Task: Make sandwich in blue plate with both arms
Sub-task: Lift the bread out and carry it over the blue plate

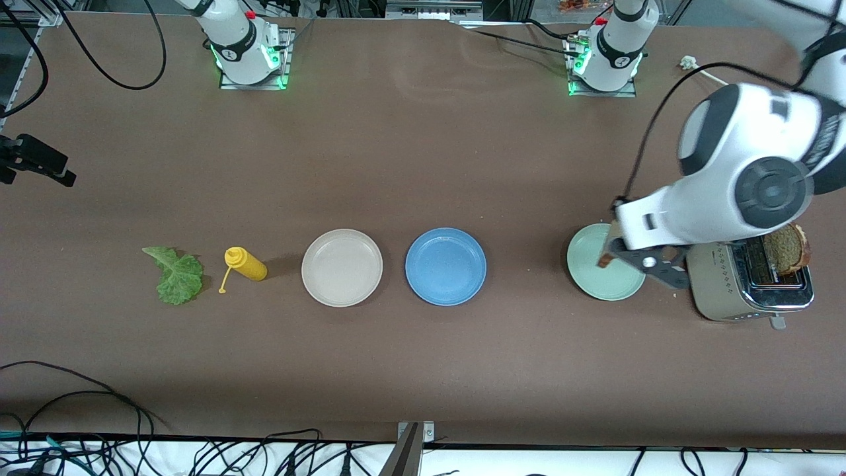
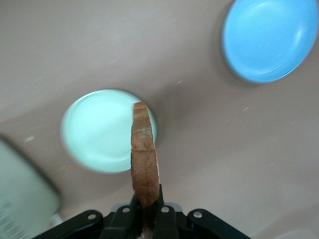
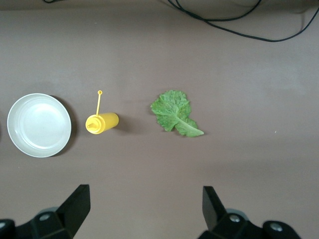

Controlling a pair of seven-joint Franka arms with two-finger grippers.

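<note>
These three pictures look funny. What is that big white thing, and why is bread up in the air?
The white things are two robot arms bolted to a brown table. One picture looks down from a high camera; the other two come from small cameras on the arms' wrists.

On the table, in a row, are a lettuce leaf, a yellow squeeze bottle standing upright, a beige plate, a blue plate, a pale green plate and a toaster with a bread slice sticking out.

The left gripper pinches another slice of bread on its edge over the green plate. The right gripper hangs open over the table near the lettuce, holding nothing.
</note>
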